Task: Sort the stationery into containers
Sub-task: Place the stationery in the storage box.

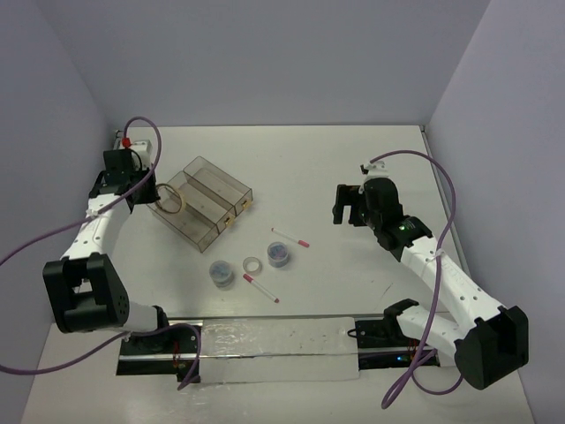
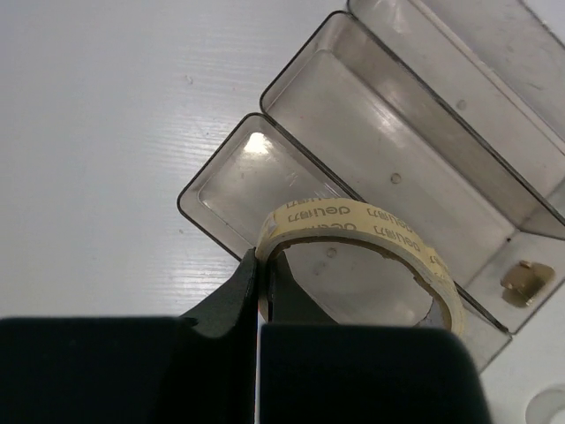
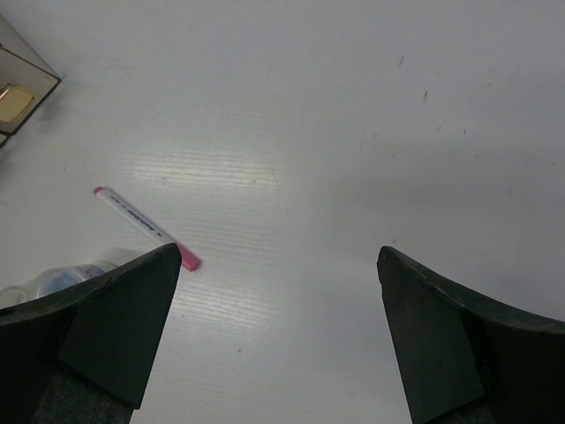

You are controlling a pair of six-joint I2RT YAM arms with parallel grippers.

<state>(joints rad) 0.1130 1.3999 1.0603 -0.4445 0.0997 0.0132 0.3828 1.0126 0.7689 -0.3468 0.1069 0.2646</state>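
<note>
One tan tape ring (image 2: 353,218), likely light and stiff, sits pinched by its wall in the left gripper (image 2: 262,276), low-centre frame above the lower-left bin (image 2: 225,177); right gripper (image 3: 278,256) spread wide, empty.

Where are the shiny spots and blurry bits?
Left wrist view: glare spot inside the clear bin; the left gripper pinching the tape ring looks blurry. Right wrist view: shiny streak on the table by the pen. Top view: even light.

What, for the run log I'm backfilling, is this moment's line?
left gripper: shut on tan tape ring over bins | right gripper: open, empty, above table
</note>
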